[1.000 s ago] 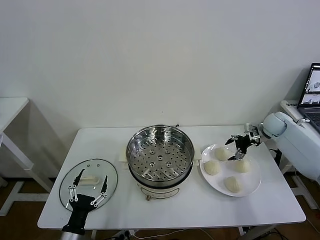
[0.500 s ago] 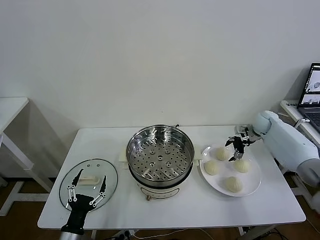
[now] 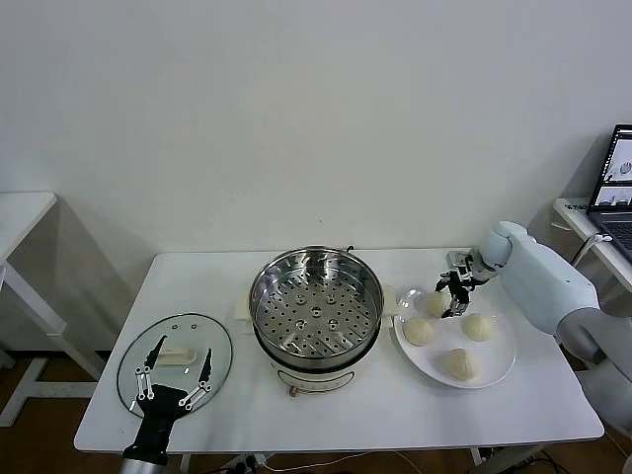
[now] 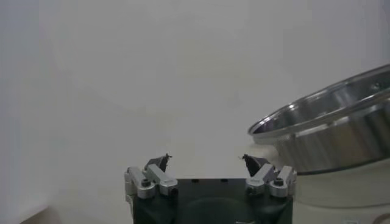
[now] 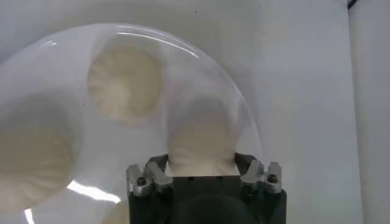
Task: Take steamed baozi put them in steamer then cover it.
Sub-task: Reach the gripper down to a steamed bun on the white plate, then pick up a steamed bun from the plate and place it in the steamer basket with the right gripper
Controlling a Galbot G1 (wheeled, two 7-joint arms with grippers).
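The white worktop (image 3: 355,415) carries the steamer, its lid and the plate. At its centre stands the steamer (image 3: 316,311), a shiny steel pot on a white base, uncovered, with its perforated tray bare. On the robot's left lies the round glass lid (image 3: 175,360), flat on the worktop and well apart from the steamer. On the robot's right, just beside the steamer, sits the white plate (image 3: 499,363) holding all four steamed baozi (image 3: 460,362).

The right tool (image 3: 453,296) is lowered over the plate's far edge, at the bun (image 3: 435,303) nearest the steamer on the far side. In the right wrist view that bun (image 5: 201,146) sits directly between the two fingers (image 5: 150,172), which stand close on either side of it; whether they actually press it cannot be told. The neighbouring buns are close by on the plate, and one lies just beside the bun being addressed. The steamer rim rises between the plate and the tray.

The left tool (image 3: 175,373) hangs over the near part of the glass lid, fingers spread wide apart and holding nothing. A laptop (image 3: 617,183) stands on a separate surface at the far right.
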